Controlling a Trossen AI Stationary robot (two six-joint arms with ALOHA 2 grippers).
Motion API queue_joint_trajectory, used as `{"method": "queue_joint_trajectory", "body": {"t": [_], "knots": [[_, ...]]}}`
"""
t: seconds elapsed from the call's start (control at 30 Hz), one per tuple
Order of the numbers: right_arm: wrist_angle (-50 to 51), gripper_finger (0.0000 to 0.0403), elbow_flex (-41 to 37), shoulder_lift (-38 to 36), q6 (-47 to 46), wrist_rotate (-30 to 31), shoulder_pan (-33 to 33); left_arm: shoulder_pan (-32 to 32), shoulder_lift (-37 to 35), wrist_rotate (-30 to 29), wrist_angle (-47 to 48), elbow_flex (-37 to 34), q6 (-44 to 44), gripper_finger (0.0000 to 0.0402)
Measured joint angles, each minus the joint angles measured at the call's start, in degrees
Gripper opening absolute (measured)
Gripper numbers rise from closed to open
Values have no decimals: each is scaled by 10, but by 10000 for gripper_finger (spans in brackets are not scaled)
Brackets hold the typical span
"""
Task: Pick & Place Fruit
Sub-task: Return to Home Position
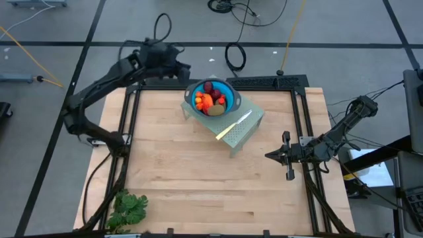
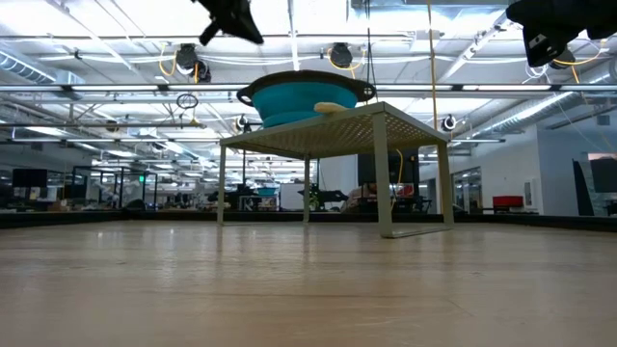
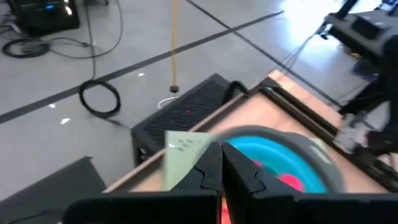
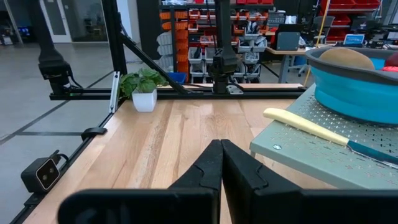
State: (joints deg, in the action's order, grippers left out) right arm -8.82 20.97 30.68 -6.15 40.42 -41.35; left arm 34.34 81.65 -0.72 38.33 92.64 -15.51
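The fruit (image 1: pixel 210 99), dark red balls, orange-red pieces and an olive-brown oval (image 4: pixel 345 57), lies heaped in a blue bowl with a grey rim (image 1: pixel 231 92). The bowl stands on a pale green perforated stand (image 1: pixel 243 135) at the table's far middle. My left gripper (image 1: pixel 185 71) hangs shut above the table's far edge, just left of and higher than the bowl (image 3: pixel 267 146), with nothing between its fingers. My right gripper (image 1: pixel 268 156) waits shut at the table's right side, level, pointing toward the left edge, and holds nothing.
A yellow-handled knife (image 1: pixel 232 125) lies on the stand beside the bowl. A leafy green bunch (image 1: pixel 129 208) sits at the table's near left corner. A black frame (image 1: pixel 132 112) borders the table. Bare wood (image 1: pixel 198 172) spreads over the middle and near part.
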Motion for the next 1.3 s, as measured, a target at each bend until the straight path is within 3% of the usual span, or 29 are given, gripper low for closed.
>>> {"method": "queue_joint_trajectory", "body": {"t": [0.2, 0.7, 1.0, 1.3], "knots": [[0, 0, 0, 0, 0, 0, 0, -99, -32, -57, 27, 0, -48, 0], [0, 0, 0, 0, 0, -2, 0, -359, -20, -225, 39, 0, -119, 0], [0, 0, 0, 0, 0, -2, 0, -441, -20, -252, 35, -37, -139, 0], [0, 0, 0, 0, 7, -34, 0, -483, -20, -246, -62, -131, -168, 0]]}}
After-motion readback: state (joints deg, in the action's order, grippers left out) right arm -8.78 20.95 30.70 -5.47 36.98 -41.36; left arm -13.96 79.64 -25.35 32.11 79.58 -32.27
